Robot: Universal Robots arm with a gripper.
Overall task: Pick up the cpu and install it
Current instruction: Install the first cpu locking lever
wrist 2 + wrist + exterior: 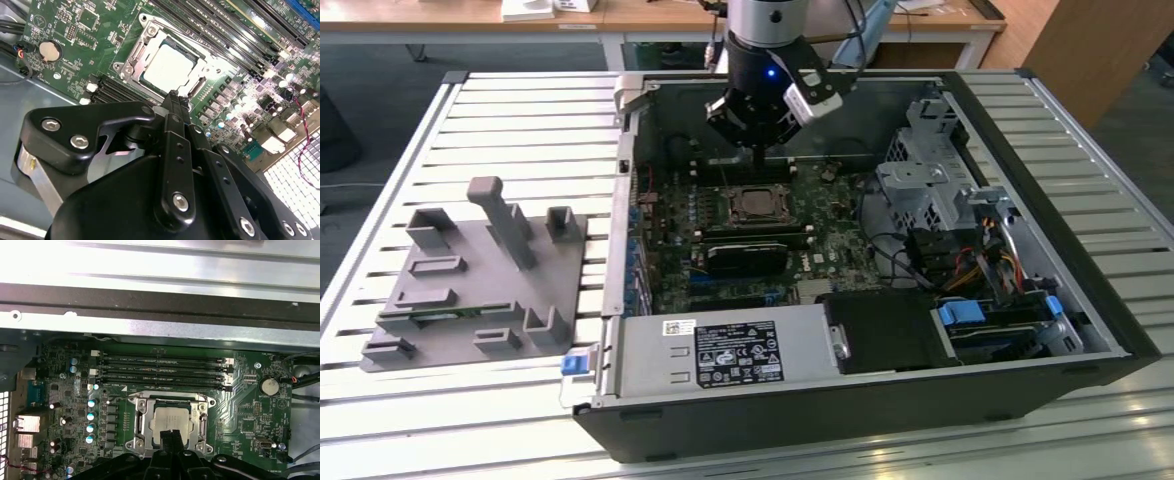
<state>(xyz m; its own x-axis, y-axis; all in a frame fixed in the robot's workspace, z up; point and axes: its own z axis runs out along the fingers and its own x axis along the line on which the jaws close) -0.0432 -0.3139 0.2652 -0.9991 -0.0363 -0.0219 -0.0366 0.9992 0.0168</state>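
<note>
Slatted metal surface (480,110) carrying an open computer case (1067,330) with its side panel off; a grey plastic fixture (474,300) with upright blocks lies on the slats beside the case, toward the exterior view's left. Inside the case, the green motherboard (670,225) fills the floor, with a silver-grey power supply (720,355) at the case's near edge and a drive cage (947,190) with cable bundles toward the exterior view's right. The arm (767,45) descends into the case from above. Four parallel memory slots (162,371) run along one side of the socket (141,416), a square metal-framed seat near the middle of the motherboard; a round coin battery (270,386) sits on the board well apart from the socket, past one end of the slots.

The cpu (172,421), a flat square chip with a pale silver top, lies flat within the socket frame, also seen in the second wrist view (170,67). The tool (170,436) hangs just above the edge of the socket, its black fingers (175,107) pressed together with no gap between them and nothing clamped, tips near the rim of the cpu; contact between tips and chip cannot be determined.
</note>
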